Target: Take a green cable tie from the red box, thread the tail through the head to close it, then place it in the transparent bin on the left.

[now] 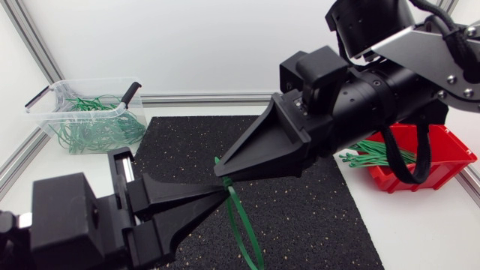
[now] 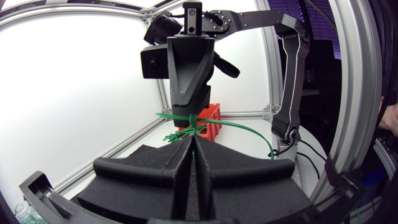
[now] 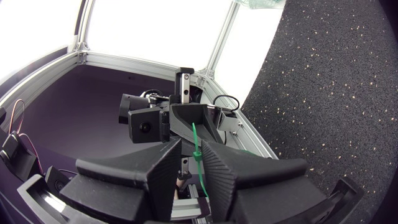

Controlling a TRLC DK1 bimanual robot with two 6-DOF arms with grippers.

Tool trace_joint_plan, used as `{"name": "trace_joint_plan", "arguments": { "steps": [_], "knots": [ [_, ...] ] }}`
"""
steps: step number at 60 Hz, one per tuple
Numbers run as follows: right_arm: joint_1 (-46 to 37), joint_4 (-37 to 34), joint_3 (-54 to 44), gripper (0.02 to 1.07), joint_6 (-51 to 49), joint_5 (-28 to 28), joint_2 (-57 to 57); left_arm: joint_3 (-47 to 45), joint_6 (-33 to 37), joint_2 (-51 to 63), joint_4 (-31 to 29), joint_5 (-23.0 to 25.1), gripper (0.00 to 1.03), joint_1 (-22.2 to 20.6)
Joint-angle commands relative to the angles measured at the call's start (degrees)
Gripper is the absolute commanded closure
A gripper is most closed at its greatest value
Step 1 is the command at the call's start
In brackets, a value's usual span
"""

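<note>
A green cable tie (image 1: 244, 225) hangs over the black mat, its tail curving down toward the front. My left gripper (image 1: 223, 192) comes in from the lower left and is shut on the tie near its upper end. In the left wrist view the tie (image 2: 242, 126) runs sideways across the shut fingertips. My right gripper (image 1: 220, 172) reaches in from the upper right, tip to tip with the left one. In the right wrist view its fingers (image 3: 168, 162) stand slightly apart, the tie (image 3: 194, 137) passing through the gap without being clamped. The head of the tie is visible.
The transparent bin (image 1: 56, 124) at the back left holds several green ties. The red box (image 1: 450, 154) with more ties (image 1: 375, 154) stands at the right, partly behind my right arm. The black mat (image 1: 315, 217) covers the table's middle.
</note>
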Motion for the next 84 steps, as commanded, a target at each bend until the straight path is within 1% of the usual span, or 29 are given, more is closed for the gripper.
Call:
{"name": "trace_joint_plan", "arguments": {
  "steps": [1, 9, 13, 17, 20, 21, 33, 36, 42, 46, 60, 84],
  "knots": [
    [0.7, -0.6, -1.1, 0.80, -1.2, -0.1, 0.1, 0.1, 0.8, 0.8, 0.7, 0.0, 0.99, 0.1],
    [0.8, -0.7, -1.2, 0.80, -1.3, -0.1, 0.1, 0.0, 0.8, 1.0, 0.9, 0.0, 0.99, 0.1],
    [0.9, -0.8, -1.5, 0.89, -1.8, 0.2, 0.1, 0.1, 0.8, 1.2, 0.9, 0.0, 0.99, 0.1],
    [0.9, -1.0, -1.6, 0.94, -1.9, 0.3, 0.0, 0.1, 0.8, 1.3, 0.9, 0.0, 0.99, 0.0],
    [0.9, -1.0, -1.8, 1.01, -2.1, 0.6, -0.1, 0.1, 0.7, 1.4, 0.9, 0.0, 0.99, 0.0],
    [0.9, -0.8, -1.9, 1.01, -2.2, 0.7, -0.1, 0.1, 0.7, 1.4, 0.9, 0.0, 0.99, 0.0],
    [0.4, -0.8, -1.8, 1.01, -2.3, 1.6, -0.5, 0.2, 0.3, 1.8, 1.2, 0.0, 0.99, -0.4],
    [-0.2, 0.0, -1.4, 1.01, -1.8, 2.8, 0.0, 0.4, 0.0, 2.2, 1.2, 0.0, 0.99, -1.2],
    [-2.1, 0.8, -0.2, 1.01, -1.1, 4.3, 2.9, 1.1, -0.4, 2.6, 0.9, -0.7, 0.99, -4.3],
    [-3.1, 0.7, 0.5, 1.01, -1.1, 4.3, 5.2, 1.9, -0.6, 3.0, 0.9, -1.4, 0.99, -5.3],
    [-3.5, 1.2, -0.1, 1.01, -1.1, 4.7, 7.0, 2.7, -1.1, 4.0, 0.9, -2.2, 0.99, -6.7],
    [-4.2, 1.9, -2.1, 1.01, -1.4, 6.9, 7.9, 3.9, -1.2, 5.1, 1.1, -3.7, 0.99, -6.8]
  ]
}}
